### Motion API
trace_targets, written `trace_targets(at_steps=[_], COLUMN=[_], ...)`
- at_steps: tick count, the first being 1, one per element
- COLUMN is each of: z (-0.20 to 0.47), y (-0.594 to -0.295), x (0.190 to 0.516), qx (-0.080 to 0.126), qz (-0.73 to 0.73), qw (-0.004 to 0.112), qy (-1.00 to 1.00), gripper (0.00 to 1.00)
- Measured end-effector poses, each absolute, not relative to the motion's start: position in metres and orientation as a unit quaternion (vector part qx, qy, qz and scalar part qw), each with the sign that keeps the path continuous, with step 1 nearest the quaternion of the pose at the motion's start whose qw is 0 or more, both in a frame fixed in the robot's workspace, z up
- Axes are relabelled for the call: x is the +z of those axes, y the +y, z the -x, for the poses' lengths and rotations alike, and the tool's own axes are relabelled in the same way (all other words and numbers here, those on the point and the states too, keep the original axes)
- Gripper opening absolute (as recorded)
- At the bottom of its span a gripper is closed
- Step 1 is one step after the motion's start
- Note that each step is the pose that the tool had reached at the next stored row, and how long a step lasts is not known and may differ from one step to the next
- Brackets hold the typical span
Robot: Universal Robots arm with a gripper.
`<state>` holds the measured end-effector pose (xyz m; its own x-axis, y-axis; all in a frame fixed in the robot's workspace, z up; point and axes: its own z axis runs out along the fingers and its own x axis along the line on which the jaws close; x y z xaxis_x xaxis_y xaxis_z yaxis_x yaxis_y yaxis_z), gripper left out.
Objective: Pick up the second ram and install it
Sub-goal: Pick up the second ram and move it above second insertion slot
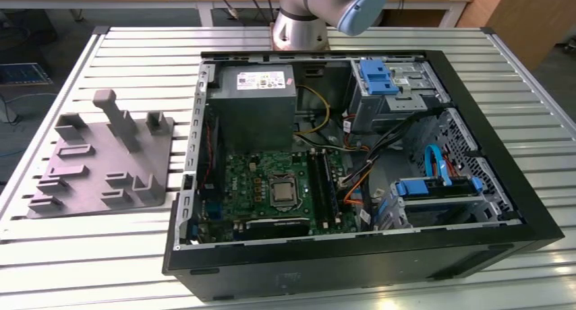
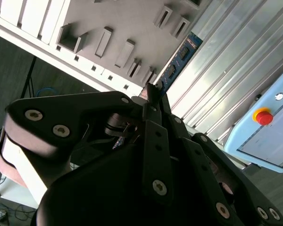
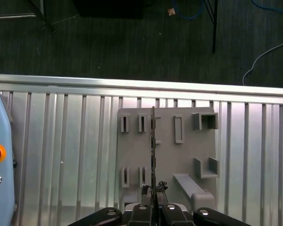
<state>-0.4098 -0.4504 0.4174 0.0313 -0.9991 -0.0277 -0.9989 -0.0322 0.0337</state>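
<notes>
Tool [image 2: 153, 92] clamped on second ram [image 2: 180, 60] — green strip, clear of grey holder block [image 2: 127, 19]

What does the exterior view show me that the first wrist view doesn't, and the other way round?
Exterior view: the open computer case with its green motherboard, and the arm's base at the case's far side.

First wrist view: the pincer shut on the second ram, a thin strip seen edge-on, plus a pendant with a red button, and the dark floor with cables.

Both: the grey holder block lying on the slatted metal table.
</notes>
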Motion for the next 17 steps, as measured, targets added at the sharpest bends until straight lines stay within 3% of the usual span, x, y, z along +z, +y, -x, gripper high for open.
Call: trace_targets(at_steps=[17], z=[0.398], y=[-0.45], x=[0.423], qx=[-0.023], qz=[-0.718], qw=[0.003], qy=[-0.696], gripper=[0.14])
